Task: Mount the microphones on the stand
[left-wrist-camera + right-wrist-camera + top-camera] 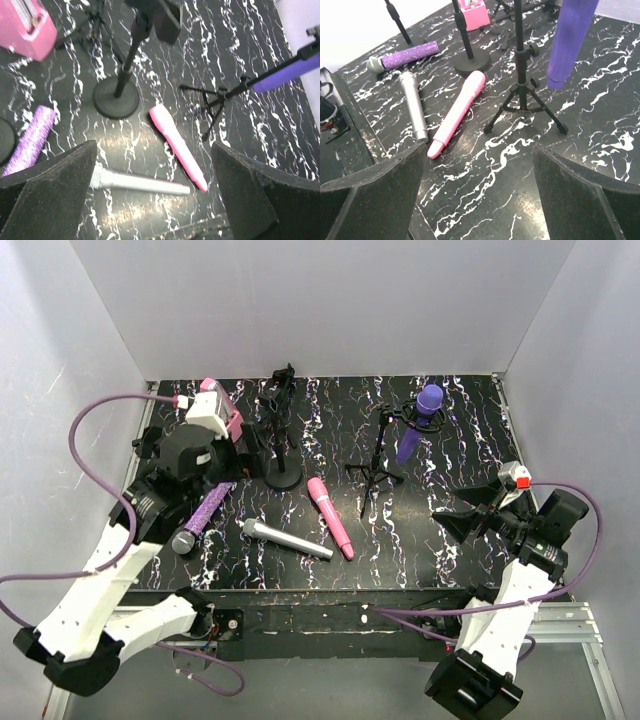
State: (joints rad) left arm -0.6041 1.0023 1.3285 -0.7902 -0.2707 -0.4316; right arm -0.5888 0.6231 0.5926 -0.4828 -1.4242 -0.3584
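A dark purple microphone (424,412) sits clipped in a black tripod stand (380,462); it also shows in the right wrist view (570,40). Three microphones lie flat on the table: pink (331,517), silver-grey (287,540) and glittery purple with a silver head (205,515). A round-base stand (281,472) is upright with its clip empty. My left gripper (152,195) hangs open above the silver-grey microphone (142,183), holding nothing. My right gripper (477,195) is open over bare table, right of the pink microphone (457,112).
A pink wedge-shaped box (25,27) stands at the back left behind my left wrist. Another thin black stand (396,20) is near it. Grey walls close in the marbled black table (450,550) on three sides.
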